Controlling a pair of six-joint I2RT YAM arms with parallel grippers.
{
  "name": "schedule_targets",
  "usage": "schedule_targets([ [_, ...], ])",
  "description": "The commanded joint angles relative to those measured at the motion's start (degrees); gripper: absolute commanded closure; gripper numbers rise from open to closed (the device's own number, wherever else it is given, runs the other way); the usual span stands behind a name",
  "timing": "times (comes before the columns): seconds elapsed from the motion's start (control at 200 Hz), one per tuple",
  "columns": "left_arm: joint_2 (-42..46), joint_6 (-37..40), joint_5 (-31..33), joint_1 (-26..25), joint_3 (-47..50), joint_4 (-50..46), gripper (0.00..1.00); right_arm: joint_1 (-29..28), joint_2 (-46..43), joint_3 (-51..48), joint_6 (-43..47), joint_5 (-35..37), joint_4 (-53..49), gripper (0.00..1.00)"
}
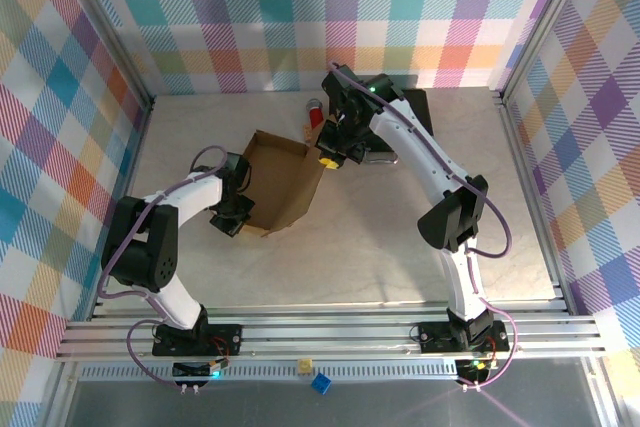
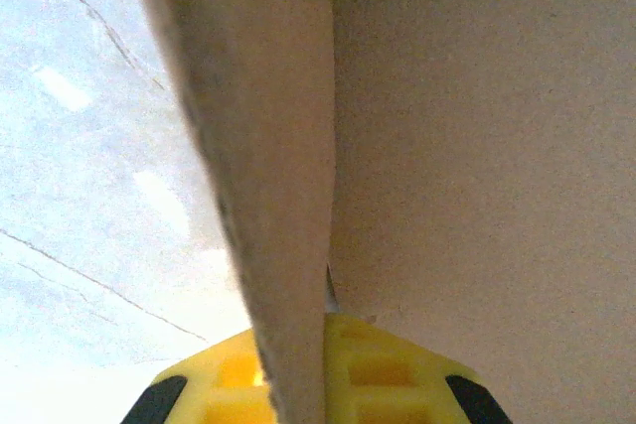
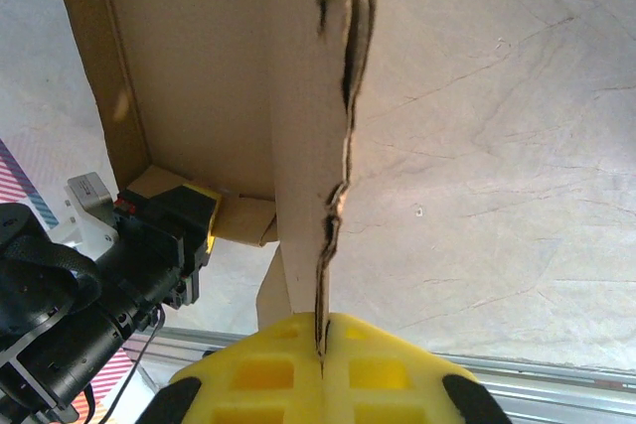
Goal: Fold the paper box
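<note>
Yellow-fingered left gripper (image 2: 298, 389) and right gripper (image 3: 320, 350) each pinch a wall of the open paper box (image 1: 285, 182).

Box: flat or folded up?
Partly folded: the box has walls standing and its top open. The left gripper and the right gripper each pinch a wall.

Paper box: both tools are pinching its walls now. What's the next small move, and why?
Probably anchor with the left tool, shut on one wall, and nudge the right tool further onto its wall. In the right wrist view, two cardboard layers of the paper box gape apart beyond the grip, so that fold looks unseated.
</note>
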State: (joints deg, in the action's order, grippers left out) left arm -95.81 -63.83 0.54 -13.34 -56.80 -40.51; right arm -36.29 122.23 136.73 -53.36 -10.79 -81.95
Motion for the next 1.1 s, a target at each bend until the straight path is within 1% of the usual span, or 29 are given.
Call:
schedule_targets([
  [0.0, -3.13, 0.88, -1.14, 0.29, 1.24, -4.01, 1.0, 0.08, 0.73, 1.79, -0.78, 0.72, 0.22, 1.0],
  [0.09, -4.86, 2.89, -2.8, -0.37, -0.91, -5.51, 1.0, 0.13, 0.6, 1.78, -0.63, 1.22, 0.1, 1.0],
  [0.145, -8.5, 1.51, -0.56, -1.17, -5.58, -14.18, 1.0, 0.08, 0.5, 1.79, -0.4, 1.38, 0.17, 1.0],
  [0.18, -11.22, 2.4, -0.52, -1.61, -8.7, -18.74, 1.0, 0.08, 0.45, 1.79, -0.4, 1.39, 0.26, 1.0],
  [0.245, -14.67, 2.66, -0.35, -2.47, -11.88, -23.56, 1.0, 0.08, 0.46, 1.79, -0.27, 1.47, 0.3, 1.0],
  [0.39, -13.84, -2.45, -1.94, -3.0, -9.22, -20.54, 1.0, -0.01, 0.32, 2.23, 0.01, 1.99, 0.22, 1.0],
  [0.51, -16.34, -3.58, -4.44, -3.35, -10.38, -20.0, 1.0, -0.09, 0.17, 2.23, 0.3, 2.44, -0.11, 1.0],
  [0.685, -18.15, -4.95, -3.11, -3.36, -11.67, -21.2, 1.0, -0.22, 0.02, 2.22, 0.76, 2.94, -0.43, 1.0],
  [0.91, -20.03, -4.47, -4.84, -3.44, -13.33, -20.61, 1.0, -0.22, 0.11, 2.14, 1.12, 3.39, -0.85, 1.0],
  [1.095, -17.67, -2.25, -2.3, -3.27, -14.67, -21.83, 1.0, -0.23, 0.05, 2.23, 1.38, 3.49, -0.65, 1.0],
])
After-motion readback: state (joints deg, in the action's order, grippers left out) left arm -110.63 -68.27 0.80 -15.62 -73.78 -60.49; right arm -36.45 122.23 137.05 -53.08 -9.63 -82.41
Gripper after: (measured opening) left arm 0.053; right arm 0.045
